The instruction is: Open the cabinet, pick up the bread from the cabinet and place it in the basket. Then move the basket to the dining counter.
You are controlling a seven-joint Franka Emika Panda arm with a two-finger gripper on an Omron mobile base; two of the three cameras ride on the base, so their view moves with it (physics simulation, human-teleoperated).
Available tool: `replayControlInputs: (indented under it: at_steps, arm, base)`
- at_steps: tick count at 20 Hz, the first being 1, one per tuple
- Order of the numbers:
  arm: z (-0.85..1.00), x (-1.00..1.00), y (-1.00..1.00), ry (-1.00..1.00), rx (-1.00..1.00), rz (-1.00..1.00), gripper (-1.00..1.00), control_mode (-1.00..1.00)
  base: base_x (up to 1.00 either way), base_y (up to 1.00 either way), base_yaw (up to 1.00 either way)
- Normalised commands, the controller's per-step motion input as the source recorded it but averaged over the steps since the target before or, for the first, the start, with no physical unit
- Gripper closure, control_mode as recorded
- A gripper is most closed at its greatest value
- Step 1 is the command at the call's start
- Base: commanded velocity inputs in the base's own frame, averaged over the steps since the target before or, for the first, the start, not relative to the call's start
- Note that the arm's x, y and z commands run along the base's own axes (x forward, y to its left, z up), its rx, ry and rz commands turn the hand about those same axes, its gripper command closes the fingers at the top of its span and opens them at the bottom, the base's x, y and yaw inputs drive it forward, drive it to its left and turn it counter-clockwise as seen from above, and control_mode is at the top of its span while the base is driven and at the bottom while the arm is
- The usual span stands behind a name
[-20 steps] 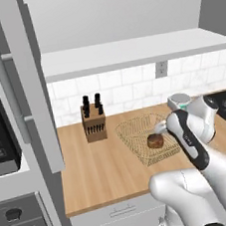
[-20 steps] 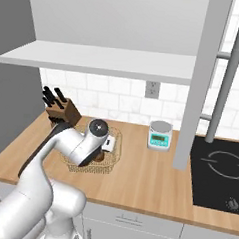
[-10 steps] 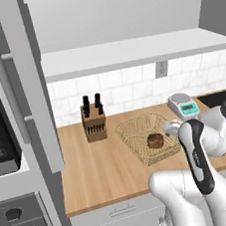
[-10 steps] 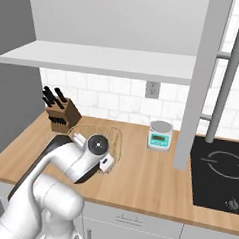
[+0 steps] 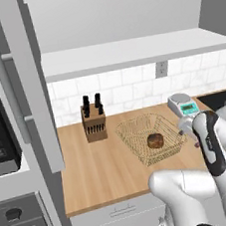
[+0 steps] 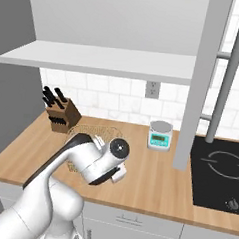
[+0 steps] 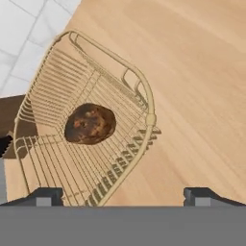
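A: Where do we find the bread and the basket in this figure?

B: We see the bread lying on the mesh floor of the basket, which stands on the wooden counter between the knife block and the kitchen scale. The cabinet door hangs open at the left.

A: And the pincer?

B: We show it released, fingers spread wide and holding nothing, poised just beside the basket's near rim.

A: How do we expect the basket to handle?

B: We judge it light and fairly stiff, though thin wire may flex. Its flared rim, or the handle loop on the near side, looks the sensible place to grip. We would keep it level, since the round bread could roll.
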Motion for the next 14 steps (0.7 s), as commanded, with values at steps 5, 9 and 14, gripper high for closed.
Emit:
replayControlInputs:
  at_steps: [5,9,14]
  arm:
    - [-0.02,0.0,-0.22,0.0,0.16,0.11,-1.0,-1.0]
    - [-0.17,0.23,-0.09,0.0,0.01,0.1,-1.0,-1.0]
    - [-0.3,0.21,0.1,0.0,0.0,0.05,-1.0,-1.0]
  base:
    - [0.0,0.0,0.0]
    - [0.0,0.0,0.0]
    - [0.0,0.0,0.0]
